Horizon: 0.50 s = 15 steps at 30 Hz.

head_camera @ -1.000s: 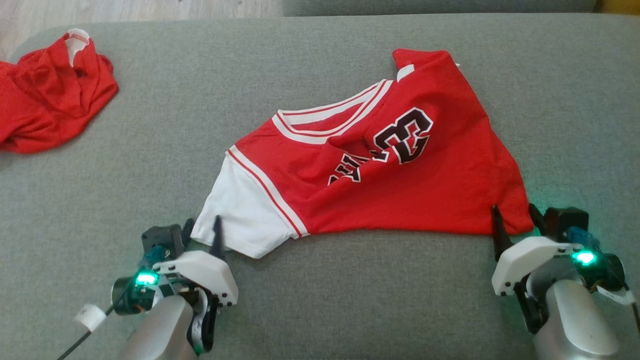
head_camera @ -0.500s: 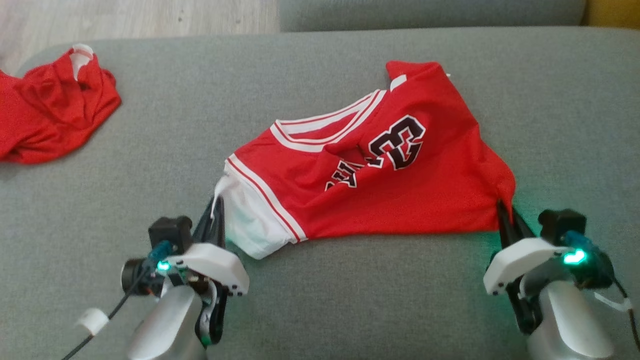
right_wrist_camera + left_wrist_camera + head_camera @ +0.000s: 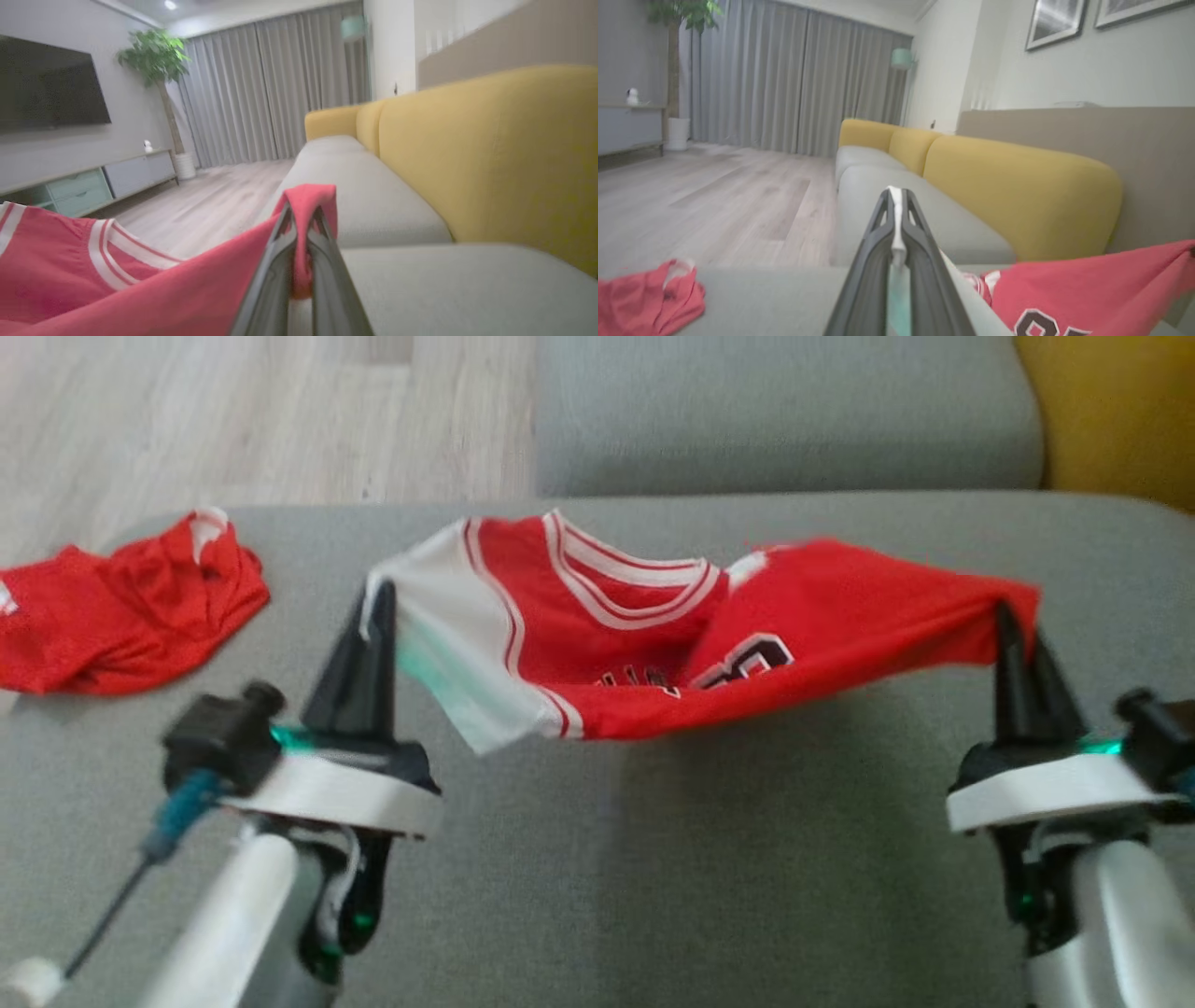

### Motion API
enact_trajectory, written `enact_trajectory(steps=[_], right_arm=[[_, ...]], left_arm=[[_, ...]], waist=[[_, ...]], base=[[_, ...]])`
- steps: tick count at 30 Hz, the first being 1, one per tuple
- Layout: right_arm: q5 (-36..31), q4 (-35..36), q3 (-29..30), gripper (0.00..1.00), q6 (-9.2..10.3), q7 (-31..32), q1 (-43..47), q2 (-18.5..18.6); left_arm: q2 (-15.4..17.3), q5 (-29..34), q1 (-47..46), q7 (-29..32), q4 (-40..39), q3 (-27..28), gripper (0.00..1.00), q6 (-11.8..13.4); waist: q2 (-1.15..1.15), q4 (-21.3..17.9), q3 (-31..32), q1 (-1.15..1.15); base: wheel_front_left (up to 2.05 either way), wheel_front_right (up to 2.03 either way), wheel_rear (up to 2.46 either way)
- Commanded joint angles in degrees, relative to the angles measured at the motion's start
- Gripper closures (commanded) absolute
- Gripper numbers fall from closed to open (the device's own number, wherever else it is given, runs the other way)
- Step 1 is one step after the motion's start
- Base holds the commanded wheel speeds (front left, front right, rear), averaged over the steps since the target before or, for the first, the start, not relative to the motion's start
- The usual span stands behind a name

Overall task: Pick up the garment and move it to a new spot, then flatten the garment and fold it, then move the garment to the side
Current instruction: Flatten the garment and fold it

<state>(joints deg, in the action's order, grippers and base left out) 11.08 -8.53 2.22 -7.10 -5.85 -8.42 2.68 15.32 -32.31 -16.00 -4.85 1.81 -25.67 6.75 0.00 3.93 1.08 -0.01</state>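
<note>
First, in the head view, the garment (image 3: 747,644), a red jersey with white trim and one white sleeve, hangs stretched between the two hands above the grey sofa seat (image 3: 597,859). It sags in the middle over a soft shadow, and I cannot tell whether its lowest fold touches the seat. The left hand (image 3: 378,602) is clamped on the white sleeve edge, fingers pressed together and pointing up. The right hand (image 3: 1006,616) is clamped on the red corner at the opposite end, fingers likewise together. A second red garment (image 3: 131,611) lies crumpled on the seat, well off to the left of the left hand. Wooden floor (image 3: 233,420) shows beyond the seat, with a yellow backrest (image 3: 1111,411) at the upper right.

In the left wrist view, the left hand (image 3: 896,196) has its two dark fingers meeting on a strip of white cloth. The garment (image 3: 1087,284) shows its red body at the lower right with part of a dark numeral, and the second red garment (image 3: 644,298) sits at the lower left. Grey curtains (image 3: 784,79), a plant (image 3: 677,14) and framed pictures (image 3: 1055,23) stand behind.

In the right wrist view, the right hand (image 3: 303,212) pinches a fold of red cloth that bunches over its tips. The garment (image 3: 140,289) spreads away to the lower left, its white stripes visible. A television (image 3: 46,88) hangs on the left wall.
</note>
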Motion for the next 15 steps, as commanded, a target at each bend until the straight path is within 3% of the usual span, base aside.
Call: enact_trajectory(steps=[1,9,15], right_arm=[[0.8,7.4,-0.8,1.0,-0.39,1.2,-1.2,0.2],[1.3,27.9,2.1,1.0,-0.39,8.2,1.0,0.2],[0.4,35.7,3.8,1.0,-0.39,12.3,1.1,0.2]], left_arm=[[2.6,0.0,-3.3,2.0,-7.7,3.6,1.0,0.9],[6.0,-2.6,-7.3,11.0,-25.9,6.6,1.0,3.0],[6.4,-4.9,-10.8,14.8,-31.4,8.0,1.0,3.8]], waist=[[0.0,-0.1,2.0,0.01],[0.0,-0.6,4.4,0.01],[0.0,-0.7,4.6,0.01]], base=[[0.0,0.0,0.0],[0.0,0.0,0.0],[0.0,0.0,0.0]])
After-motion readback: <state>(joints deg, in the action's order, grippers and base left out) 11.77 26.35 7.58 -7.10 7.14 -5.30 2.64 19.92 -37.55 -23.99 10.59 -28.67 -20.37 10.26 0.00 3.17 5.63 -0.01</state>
